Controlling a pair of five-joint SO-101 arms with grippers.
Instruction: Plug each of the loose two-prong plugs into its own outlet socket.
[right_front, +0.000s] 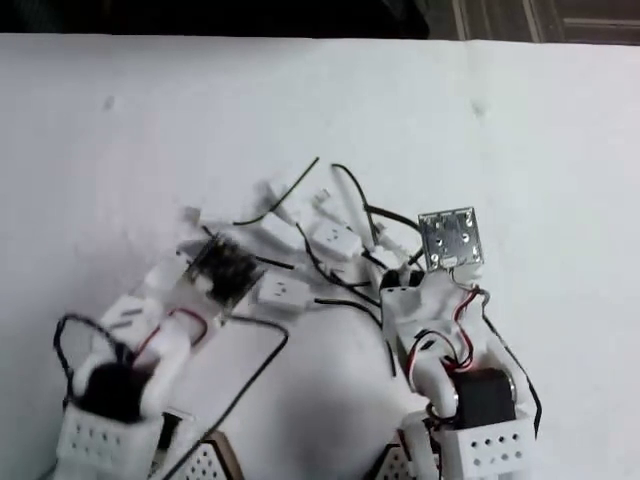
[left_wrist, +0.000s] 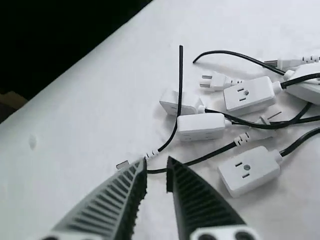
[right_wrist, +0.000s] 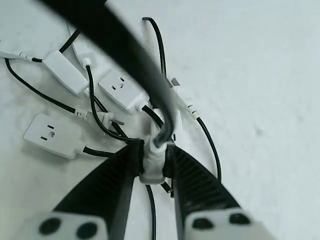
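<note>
Right wrist view: your right tool (right_wrist: 153, 152) clamps a white plug (right_wrist: 152, 169); next, align its prongs with the outlet socket (right_wrist: 121, 89) upper left. Left tool (left_wrist: 156, 169) slightly parted, empty.

My fingers (left_wrist: 195, 200) are ribbed matt black plastic, the outlet sockets (left_wrist: 248, 169) smooth white plastic, cords (left_wrist: 180, 75) faintly glossy black, a plug (left_wrist: 220, 81) bare-metal pronged, the table (left_wrist: 100, 100) matt white.
</note>
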